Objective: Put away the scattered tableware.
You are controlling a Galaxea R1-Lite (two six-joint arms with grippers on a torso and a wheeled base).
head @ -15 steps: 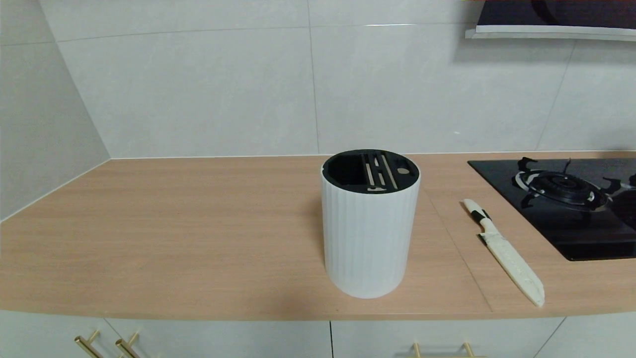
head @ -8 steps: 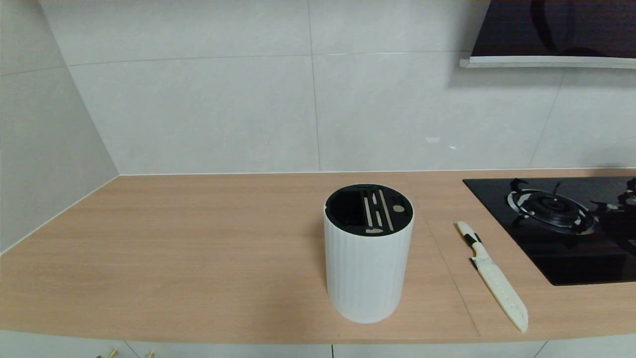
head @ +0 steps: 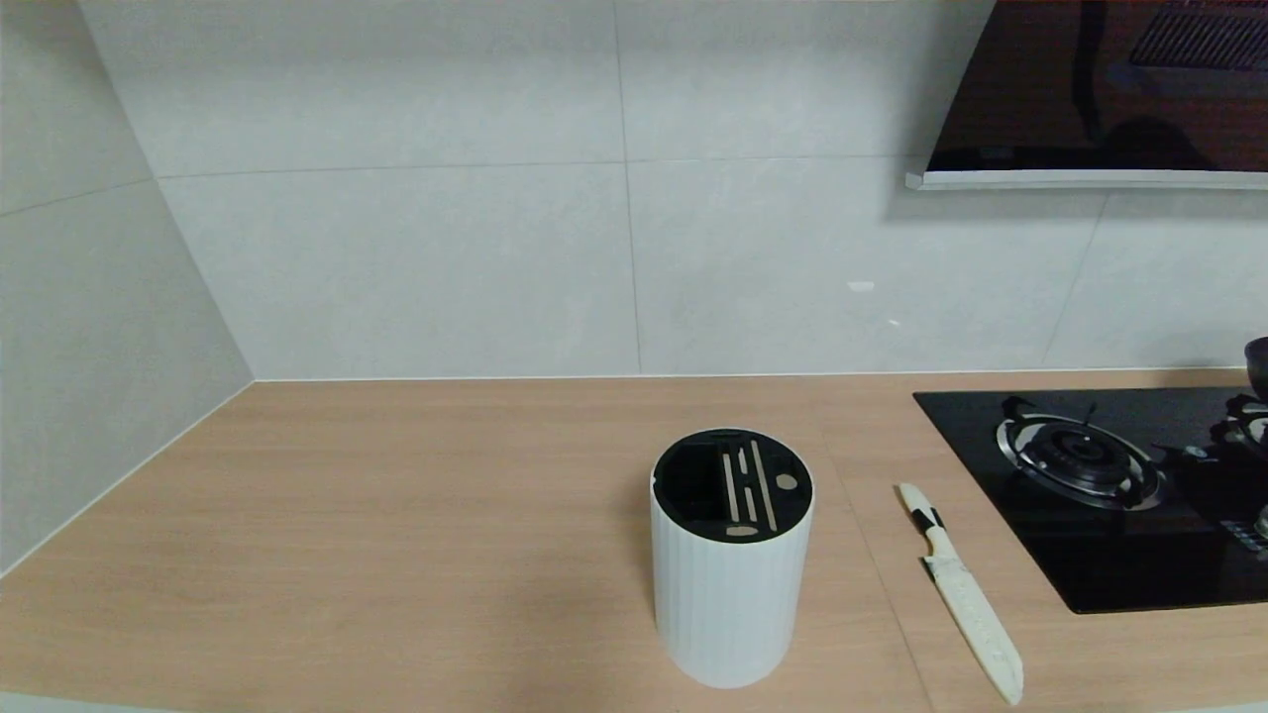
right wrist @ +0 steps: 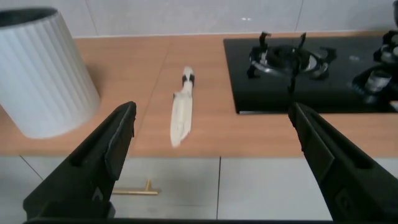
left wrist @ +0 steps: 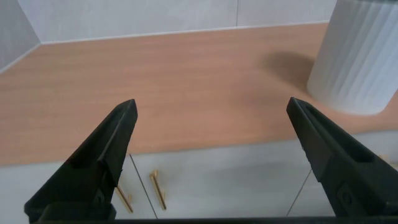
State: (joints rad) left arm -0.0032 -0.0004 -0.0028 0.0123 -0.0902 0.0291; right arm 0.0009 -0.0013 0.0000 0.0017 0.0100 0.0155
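A white ribbed cylindrical holder with a black slotted top stands on the wooden counter. To its right a cream-white knife with a black band on its handle lies flat, blade toward the front edge. My left gripper is open, held in front of the counter edge with the holder off to one side. My right gripper is open too, also off the counter's front, facing the knife and the holder.
A black gas hob with burners lies at the right of the counter, close to the knife. A range hood hangs above it. Tiled walls close the back and left. Cabinet fronts with gold handles run below the counter edge.
The head camera has tilted upward, so the counter, holder and knife sit lower in the picture and more of the hood shows. Nothing on the counter has moved.
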